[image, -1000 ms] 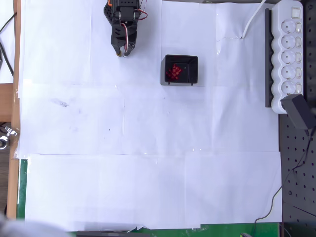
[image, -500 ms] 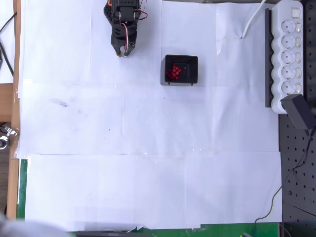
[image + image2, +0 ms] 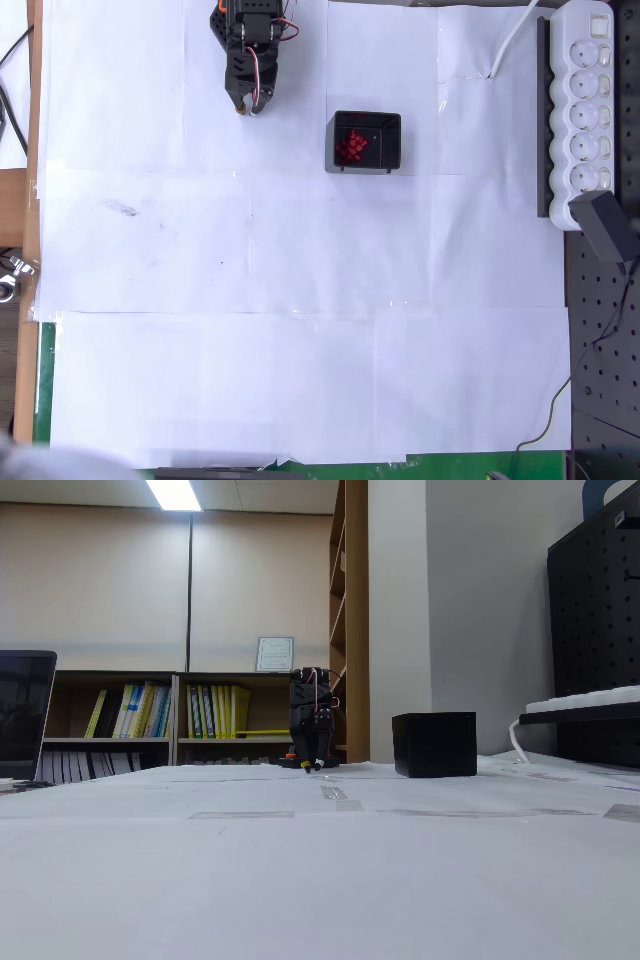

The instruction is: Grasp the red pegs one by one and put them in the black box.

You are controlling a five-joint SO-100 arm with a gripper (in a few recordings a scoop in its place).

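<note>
Red pegs (image 3: 351,147) are seen clustered inside the black box (image 3: 390,130), which stands on the white paper-covered table (image 3: 300,300). Well to its left in the overhead view, the gripper (image 3: 246,104) is held with fingers slightly apart, pinching nothing.

We see an office or lab room: low bookshelves (image 3: 150,725) of binders along the beige back wall, a framed certificate (image 3: 274,653), ceiling strip lighting (image 3: 175,494), a black pegboard (image 3: 605,350) and white power strip (image 3: 585,110) at the paper-covered tabletop's (image 3: 300,300) right edge.
</note>
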